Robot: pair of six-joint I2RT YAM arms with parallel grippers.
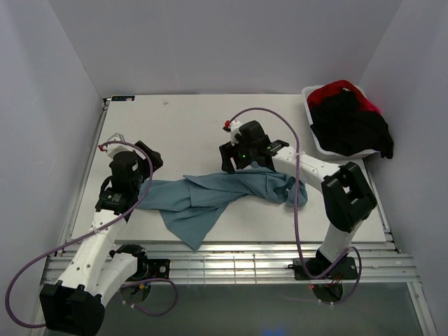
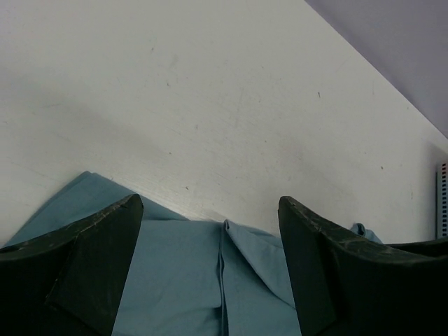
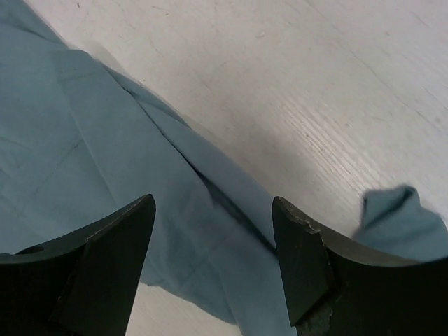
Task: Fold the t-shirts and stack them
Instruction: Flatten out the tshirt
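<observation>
A dusty teal-blue t-shirt (image 1: 210, 196) lies crumpled across the middle of the white table. My left gripper (image 1: 133, 183) is open over its left end, and the left wrist view shows a folded seam of the shirt (image 2: 210, 273) between the spread fingers. My right gripper (image 1: 241, 162) is open over the shirt's upper right edge, with a fold of the fabric (image 3: 203, 210) below the fingers. Black t-shirts (image 1: 348, 124) and a red t-shirt (image 1: 336, 89) are heaped in the tub at the back right.
A white plastic tub (image 1: 313, 138) stands at the back right corner against the wall. The table (image 1: 182, 126) has grey walls on three sides. A metal grille (image 1: 231, 262) runs along the near edge. Purple cables loop by both arms.
</observation>
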